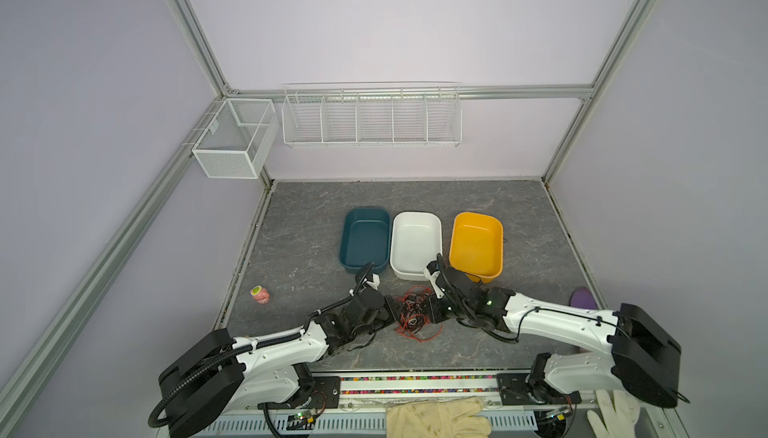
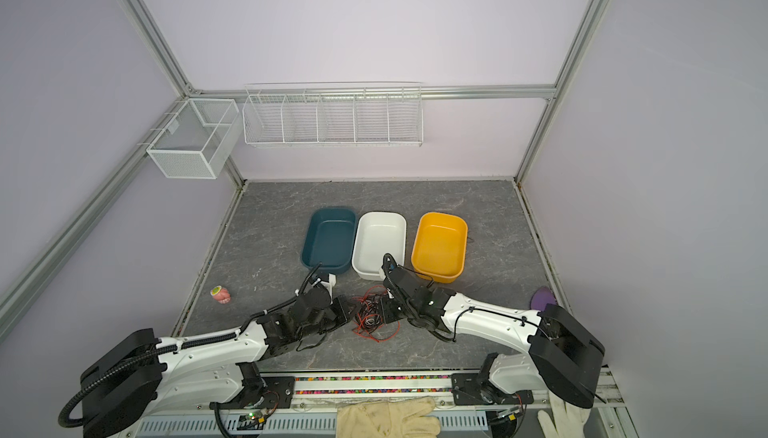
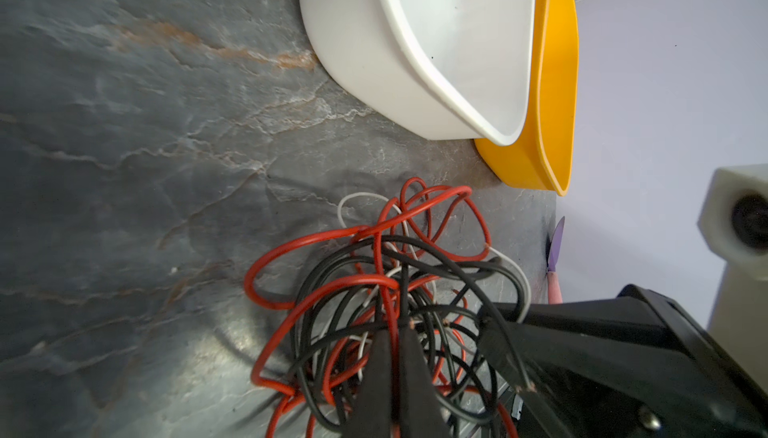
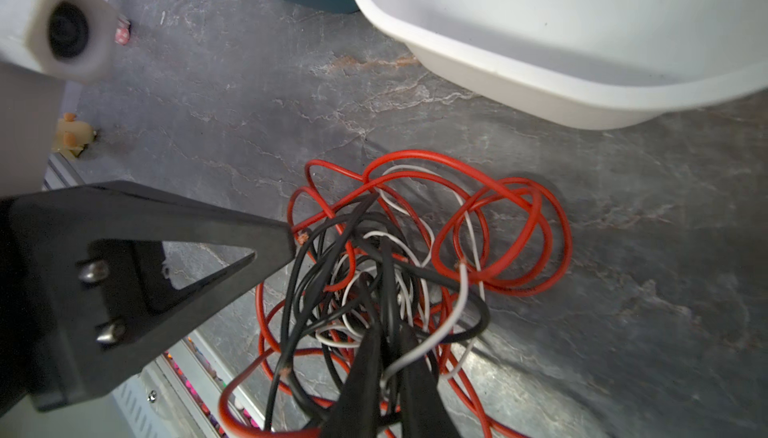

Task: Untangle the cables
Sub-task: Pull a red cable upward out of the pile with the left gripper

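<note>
The cables (image 1: 415,311) (image 2: 372,311) lie as one knot of thin red, black and white strands on the grey table, in front of the white tub. My left gripper (image 1: 392,312) (image 3: 395,326) reaches into the knot from the left. Its jaws are shut on a red cable (image 3: 384,290), with black strands pressed alongside. My right gripper (image 1: 434,309) (image 4: 390,332) comes in from the right, jaws pinched on a black cable (image 4: 388,282); a white strand (image 4: 453,315) crosses in front of them. Red loops (image 4: 540,224) spread loose on the table.
A teal tub (image 1: 365,212), a white tub (image 1: 415,215) and a yellow tub (image 1: 477,216) stand in a row just behind the knot. A small pink toy (image 1: 260,294) lies at the left, a purple object (image 1: 582,297) at the right edge. Gloves (image 1: 436,415) lie on the front rail.
</note>
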Tool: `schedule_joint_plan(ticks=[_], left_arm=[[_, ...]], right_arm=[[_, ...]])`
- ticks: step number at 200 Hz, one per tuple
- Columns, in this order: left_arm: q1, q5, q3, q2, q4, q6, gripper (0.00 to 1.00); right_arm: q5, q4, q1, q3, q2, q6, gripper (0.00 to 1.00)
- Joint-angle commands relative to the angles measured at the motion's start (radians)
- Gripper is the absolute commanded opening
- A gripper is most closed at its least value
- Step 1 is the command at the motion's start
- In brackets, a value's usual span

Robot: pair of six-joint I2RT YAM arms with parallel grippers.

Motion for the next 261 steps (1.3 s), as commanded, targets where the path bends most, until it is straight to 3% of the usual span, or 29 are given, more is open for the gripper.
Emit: schedule_joint_plan(ticks=[1,80,160,199,261], left_arm=[[-0.007,-0.036,-0.006,-0.027,-0.022,0.012,0.00],[-0.007,-0.082,-0.023,-0.100,-0.109,0.025,0.00],[-0.005,-0.189,-0.015,-0.326,-0.306,0.053,0.00],[-0.005,-0.226,0.093,-0.474,-0.485,0.100,0.00],[-0.005,-0.256,0.281,-0.560,-0.671,0.207,0.00]], right_arm=[[0.037,-0.033,-0.008,0.007,-0.042,-0.011,0.10],[0.140,-0.200,-0.014,0.010,-0.233,-0.054,0.07],[0.205,-0.317,-0.031,-0.029,-0.435,-0.065,0.09],[0.270,-0.354,-0.058,-0.084,-0.498,-0.024,0.06],[0.224,-0.310,-0.096,-0.183,-0.532,0.016,0.06]])
